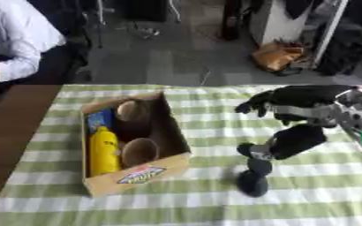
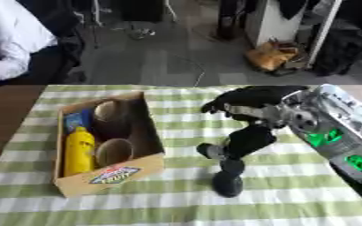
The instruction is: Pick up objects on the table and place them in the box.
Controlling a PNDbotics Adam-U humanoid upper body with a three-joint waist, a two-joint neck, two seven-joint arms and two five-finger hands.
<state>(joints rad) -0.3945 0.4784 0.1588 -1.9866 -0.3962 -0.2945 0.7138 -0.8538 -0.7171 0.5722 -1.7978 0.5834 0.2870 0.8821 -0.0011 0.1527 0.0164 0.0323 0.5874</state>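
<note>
A cardboard box (image 1: 176, 132) stands open on the left half of the green-checked cloth. It holds a yellow bottle (image 1: 103, 150), a blue item (image 1: 99, 119) and two brown cups (image 1: 140, 151), one behind the other. My right hand (image 1: 296, 108) comes in from the right and hovers to the right of the box, apart from it. Its dark fingers (image 2: 215, 106) spread loosely towards the box. A separate black object stands on the cloth below the hand. I see nothing held in the hand. No other loose object shows on the cloth.
Bare brown tabletop (image 1: 14, 128) lies left of the cloth. A person in a white shirt (image 1: 14, 39) sits at the far left, not touching anything. An orange bag (image 1: 275, 55) and dark furniture stand on the floor beyond the table.
</note>
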